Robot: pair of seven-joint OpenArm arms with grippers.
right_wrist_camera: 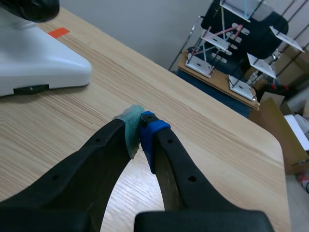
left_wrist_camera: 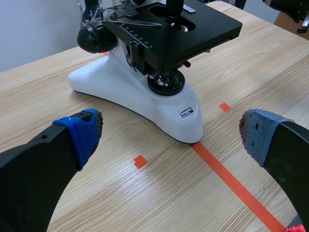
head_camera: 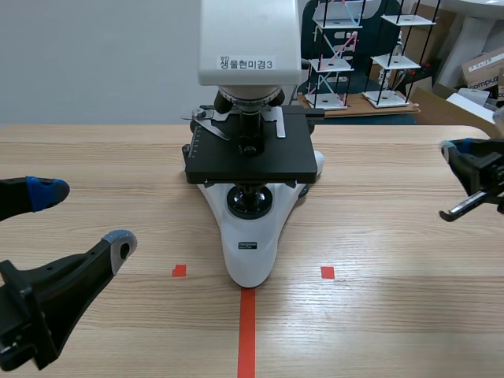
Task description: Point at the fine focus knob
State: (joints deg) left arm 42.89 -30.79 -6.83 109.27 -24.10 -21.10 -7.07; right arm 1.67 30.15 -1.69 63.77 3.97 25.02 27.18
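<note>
A white microscope (head_camera: 250,236) with a black stage (head_camera: 252,153) stands mid-table, facing me. In the left wrist view a black focus knob (left_wrist_camera: 91,36) sticks out of its side behind the stage, well ahead of my left gripper (left_wrist_camera: 171,130). That gripper is open and empty, its blue pads (left_wrist_camera: 87,130) spread wide before the microscope base (left_wrist_camera: 145,96). In the scene view the left gripper (head_camera: 83,216) hovers low at the near left. My right gripper (head_camera: 457,151) hangs at the far right, away from the microscope. Its fingers (right_wrist_camera: 140,126) are shut on nothing.
Orange-red tape marks (head_camera: 247,331) lie on the wooden table in front of the microscope. Behind the table's far right edge stand wire racks with white shelves (head_camera: 370,55) and cardboard boxes (head_camera: 484,67).
</note>
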